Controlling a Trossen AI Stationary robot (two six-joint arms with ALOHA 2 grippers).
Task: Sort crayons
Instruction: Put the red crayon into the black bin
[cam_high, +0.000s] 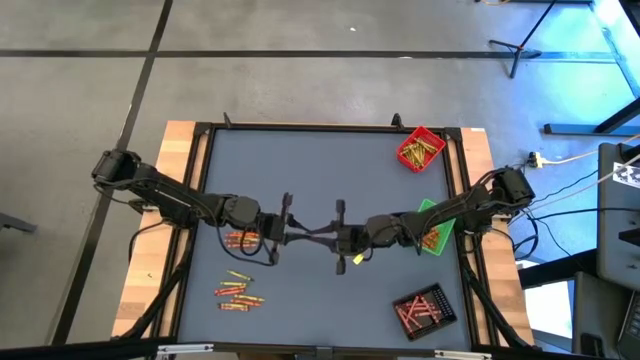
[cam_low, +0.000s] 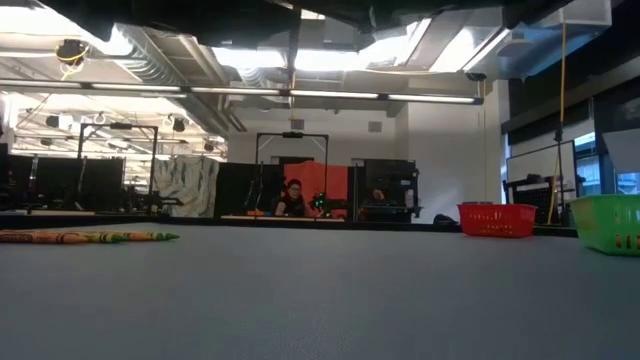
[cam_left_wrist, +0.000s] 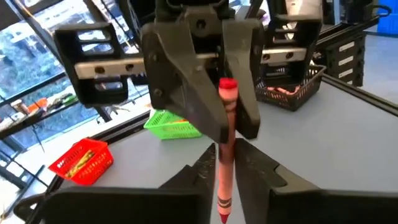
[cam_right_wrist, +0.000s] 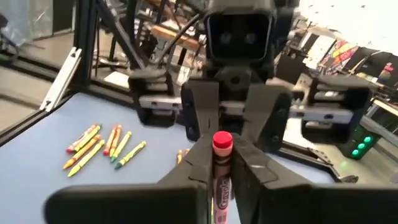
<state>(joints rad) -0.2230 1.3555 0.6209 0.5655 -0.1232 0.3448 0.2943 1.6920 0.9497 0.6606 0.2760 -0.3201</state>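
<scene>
Worktop (cam_high: 310, 170): blue-grey surface inside a black frame, wooden border outside it. Both arms meet over its middle, with bare surface on every side of the meeting point.

Left fingers (cam_left_wrist: 225, 163): tip to tip with the right fingers, closed narrowly about the lower end of a red crayon (cam_left_wrist: 226, 149). Whether they are pressing it or loosening cannot be told.

Right fingers (cam_right_wrist: 217, 158): closed on the same red crayon from the opposite end; its blunt end stands up between them in the right wrist view. The crayon thus spans both pairs of fingers, above the worktop.

Loose crayons (cam_high: 238, 291): a scatter of red, orange, yellow and green sticks lying flat on the worktop, on the left arm's side of the fingers and toward the near edge. A second small cluster (cam_high: 240, 240) lies partly under the left wrist.

Red tray (cam_high: 420, 149): at the far right corner, well apart from the fingers, holding yellowish crayons.

Green tray (cam_high: 437, 236): at the right edge, partly under the right arm, holding some crayons.

Black tray (cam_high: 424, 309): near the right front corner, holding red crayons.

Open room: the far left half of the worktop is bare, as is the strip between the fingers and the front edge.
</scene>
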